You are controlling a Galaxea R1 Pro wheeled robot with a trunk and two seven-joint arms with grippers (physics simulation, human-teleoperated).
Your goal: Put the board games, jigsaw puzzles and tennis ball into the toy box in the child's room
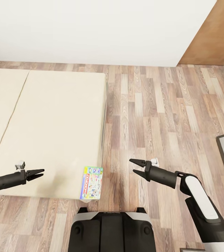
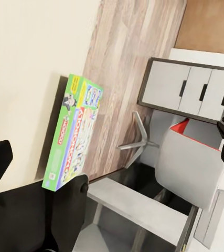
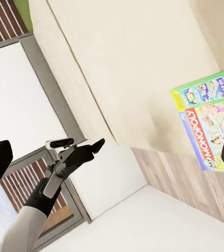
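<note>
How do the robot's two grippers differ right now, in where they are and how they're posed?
The left gripper hangs over the near part of the bed, while the right gripper hangs over the wood floor. The left points toward the Monopoly box from one side, the right from the other, so they face each other. The left shows a narrow gap between its fingers, the right a wider one. Both are open, dark and empty.

Premises are presenting as a home bedroom: beige bed (image 1: 49,129) standing on wood-plank floor (image 1: 161,115) against white wall (image 1: 91,31), Monopoly box (image 1: 91,182) lying on it.
</note>
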